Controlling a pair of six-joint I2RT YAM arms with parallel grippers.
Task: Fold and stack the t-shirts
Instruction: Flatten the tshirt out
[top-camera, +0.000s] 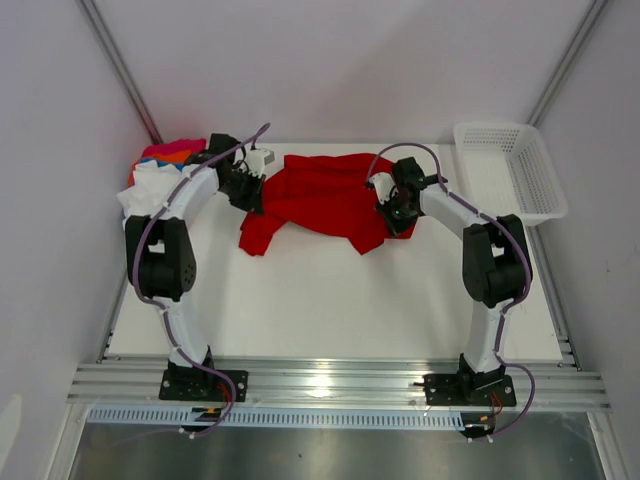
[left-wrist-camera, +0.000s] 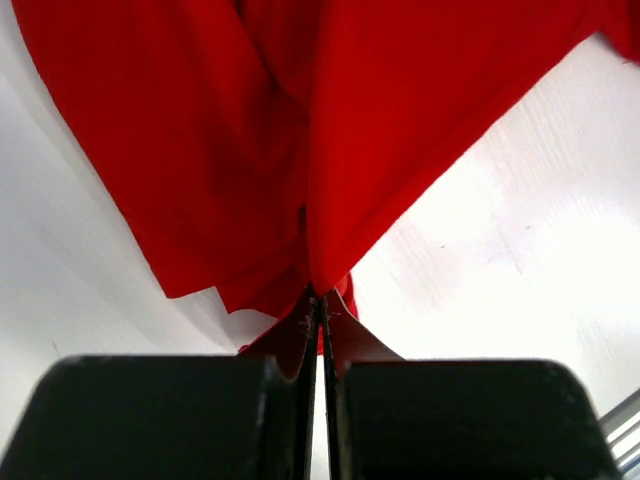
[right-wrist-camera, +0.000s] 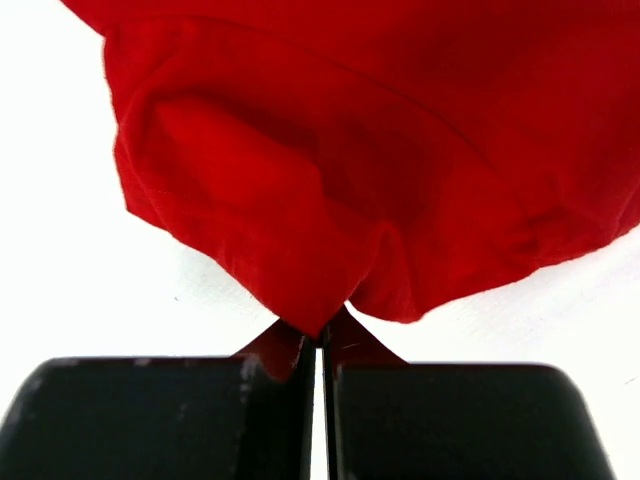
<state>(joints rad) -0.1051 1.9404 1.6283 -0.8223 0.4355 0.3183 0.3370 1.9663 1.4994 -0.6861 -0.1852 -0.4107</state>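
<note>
A large bright red t-shirt (top-camera: 325, 200) lies crumpled across the far middle of the white table. My left gripper (top-camera: 252, 195) is shut on the red t-shirt's left edge; in the left wrist view the cloth (left-wrist-camera: 300, 150) hangs from the pinched fingertips (left-wrist-camera: 318, 305). My right gripper (top-camera: 398, 215) is shut on the red t-shirt's right edge, with a bunched fold (right-wrist-camera: 350, 170) rising from its closed tips (right-wrist-camera: 322, 335). More t-shirts, white (top-camera: 150, 185), orange and pink (top-camera: 172, 152), sit in a heap at the far left corner.
A white plastic mesh basket (top-camera: 510, 165) stands at the far right corner. The white table (top-camera: 330, 300) stretches bare toward the arm bases. Grey walls close in on the left, right and back.
</note>
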